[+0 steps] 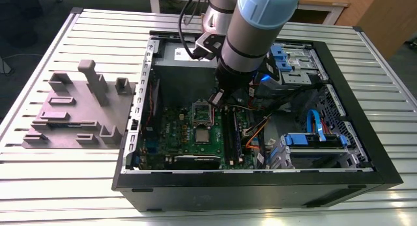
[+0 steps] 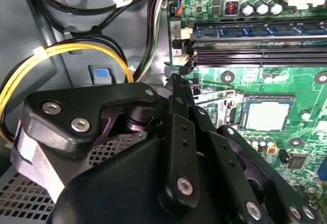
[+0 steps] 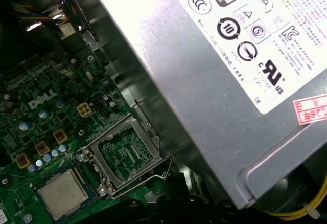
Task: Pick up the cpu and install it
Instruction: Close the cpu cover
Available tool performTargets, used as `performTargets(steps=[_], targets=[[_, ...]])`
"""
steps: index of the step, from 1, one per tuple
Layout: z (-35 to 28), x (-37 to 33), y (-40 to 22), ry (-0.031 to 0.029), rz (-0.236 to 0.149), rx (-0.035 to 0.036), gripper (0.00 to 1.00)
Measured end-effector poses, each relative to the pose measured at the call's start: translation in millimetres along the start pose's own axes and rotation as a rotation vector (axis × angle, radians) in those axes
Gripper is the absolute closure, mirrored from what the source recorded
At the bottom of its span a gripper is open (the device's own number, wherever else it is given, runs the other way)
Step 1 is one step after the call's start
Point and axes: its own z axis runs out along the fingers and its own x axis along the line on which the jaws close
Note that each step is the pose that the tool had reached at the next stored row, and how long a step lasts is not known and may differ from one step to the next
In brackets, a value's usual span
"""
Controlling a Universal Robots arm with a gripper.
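One square, shiny silver cpu [image 3: 63, 194] lies flat in the green board's [image 1: 171, 133] socket inside the black case [image 1: 260, 187], while the tool's [image 2: 176, 81] black fingers are pressed together, holding nothing.

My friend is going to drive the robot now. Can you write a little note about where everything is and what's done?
Gripper: inside the open computer case, low over the motherboard. It is shut, and nothing shows in it.

The cpu lies flat in its socket on the motherboard; in both wrist views its silver top faces up.

The socket's metal frame stands hinged open beside the cpu, close to the grey power supply box.

Done: the cpu looks placed in the socket. Left: the frame is not closed over it.
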Motion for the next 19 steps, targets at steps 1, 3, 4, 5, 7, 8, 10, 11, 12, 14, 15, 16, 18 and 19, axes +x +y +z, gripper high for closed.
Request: performTargets(steps=[1, 3, 4, 5, 7, 8, 10, 11, 12, 14, 15, 16, 18, 19], targets=[[0.5, -0.2, 0.1, -0.0012, 0.000, -0.0009, 0.90], [1.4, -0.4, 0.2, -0.0038, -0.001, -0.0027, 0.90], [1.8, -0.6, 0.3, -0.0050, -0.001, -0.0035, 0.90], [2.5, -0.8, 0.4, -0.0063, -0.001, -0.0044, 0.90], [3.6, -1.2, 0.6, -0.0080, -0.001, -0.0058, 0.90], [4.2, -1.3, 0.6, -0.0089, -0.002, -0.0065, 0.90], [5.4, -1.7, 0.7, -0.0102, -0.003, -0.0075, 0.90], [5.9, -1.8, 0.7, -0.0106, -0.003, -0.0079, 0.90], [6.6, -1.9, 0.8, -0.0111, -0.004, -0.0083, 0.90], [8.0, -1.7, 1.0, -0.0123, -0.005, -0.0095, 0.90], [8.7, -1.4, 1.1, -0.0136, -0.005, -0.0104, 0.90], [9.3, -1.3, 1.2, -0.0143, -0.006, -0.0111, 0.90], [10.1, -1.1, 1.4, -0.0149, -0.009, -0.0120, 0.90], [10.5, -1.0, 1.6, -0.0150, -0.009, -0.0121, 0.90]])
